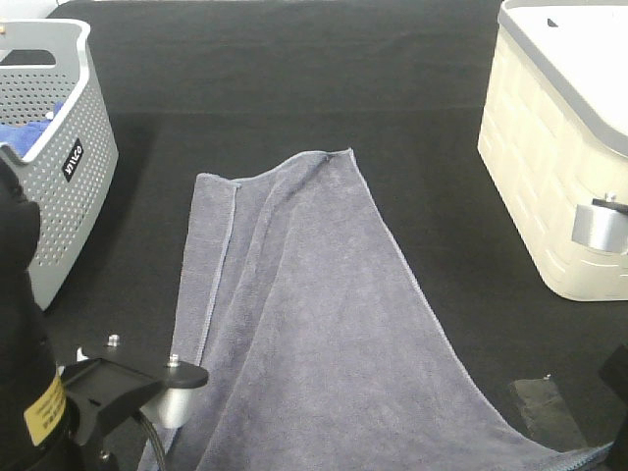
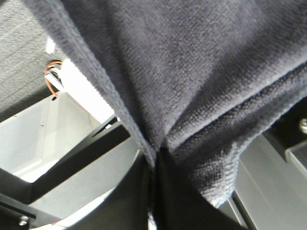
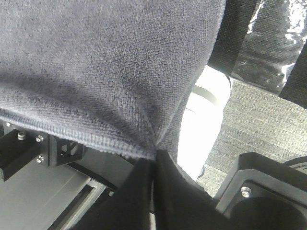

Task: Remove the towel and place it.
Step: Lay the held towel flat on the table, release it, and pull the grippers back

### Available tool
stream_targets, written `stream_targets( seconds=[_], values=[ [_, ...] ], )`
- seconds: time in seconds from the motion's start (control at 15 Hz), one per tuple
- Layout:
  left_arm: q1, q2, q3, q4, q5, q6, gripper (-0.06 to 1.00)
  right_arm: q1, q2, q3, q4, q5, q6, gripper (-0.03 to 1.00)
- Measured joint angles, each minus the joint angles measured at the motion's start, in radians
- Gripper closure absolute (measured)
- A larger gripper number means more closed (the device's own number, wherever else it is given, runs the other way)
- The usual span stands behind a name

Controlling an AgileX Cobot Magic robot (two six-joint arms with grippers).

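The left end effector [image 2: 154,165] and right end effector [image 3: 154,163] each pinch a corner of the towel [image 1: 324,314], apparently to hold it spread for flat placement on the worktop [image 1: 294,78].

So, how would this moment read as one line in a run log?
stage: towel near end held up, far end on table | left fingers: shut on towel | right fingers: shut on towel
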Motion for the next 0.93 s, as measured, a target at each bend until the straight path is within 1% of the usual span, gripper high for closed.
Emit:
stream_targets(
  seconds=[0.2, 0.27, 0.33, 0.4, 0.47, 0.53, 0.6, 0.67, 0.73, 0.93],
  values=[
    [0.0, 0.0, 0.0, 0.013, 0.0, -0.007, 0.94, 0.0, 0.0, 0.0, 0.005, 0.0, 0.0, 0.97],
    [-0.001, 0.0, 0.002, 0.028, 0.021, -0.008, 0.93, 0.0, 0.0, 0.0, -0.011, -0.001, 0.0, 0.92],
    [-0.001, 0.0, 0.009, 0.049, 0.054, -0.012, 0.88, -0.002, -0.001, 0.0, -0.036, -0.002, 0.0, 0.81],
    [-0.001, 0.0, 0.009, 0.053, 0.061, -0.016, 0.75, -0.001, -0.004, 0.0, -0.031, -0.003, 0.0, 0.64],
    [-0.001, 0.0, 0.009, 0.055, 0.061, -0.015, 0.5, -0.001, -0.007, 0.0, -0.031, -0.003, 0.0, 0.42],
    [-0.001, 0.0, 0.009, 0.056, 0.061, -0.015, 0.42, -0.001, -0.007, 0.0, -0.031, -0.003, 0.0, 0.31],
    [-0.001, 0.0, 0.009, 0.056, 0.062, -0.015, 0.25, -0.001, -0.007, 0.0, -0.031, -0.003, 0.0, 0.26],
    [-0.001, 0.0, 0.009, 0.056, 0.063, -0.015, 0.21, -0.001, -0.007, 0.0, -0.031, -0.003, 0.0, 0.24],
    [-0.001, 0.0, 0.009, 0.056, 0.065, -0.015, 0.19, -0.001, -0.007, 0.0, -0.031, -0.003, 0.0, 0.23],
    [-0.001, 0.0, 0.009, 0.06, 0.066, -0.015, 0.18, -0.001, -0.007, 0.0, -0.031, -0.003, 0.0, 0.22]
  ],
)
